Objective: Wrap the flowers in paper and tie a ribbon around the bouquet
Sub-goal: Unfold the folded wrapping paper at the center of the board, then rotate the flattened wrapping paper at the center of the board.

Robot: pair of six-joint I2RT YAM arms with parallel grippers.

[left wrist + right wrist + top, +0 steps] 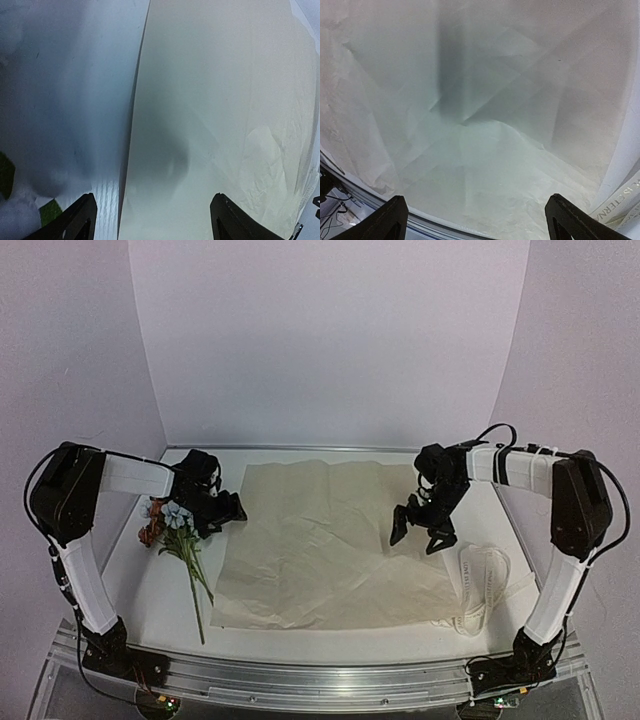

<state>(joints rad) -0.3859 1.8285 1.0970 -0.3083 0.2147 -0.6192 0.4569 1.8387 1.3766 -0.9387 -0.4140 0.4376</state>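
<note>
Here both sets of jaws gape empty: left gripper (228, 510) between the flowers (175, 525) and the paper (320, 540), right gripper (420, 537) above the paper; the ribbon (626, 201) to its right partly reads "ETERNA"

Ribbon (625, 200): cream strip lying at the lower right corner of the right wrist view and carrying dark printed capitals. The letters "IS ETERNA" are showing, and the line is running off the frame edge. In the top view the same print is appearing as tiny dark marks, too small to read.
</note>
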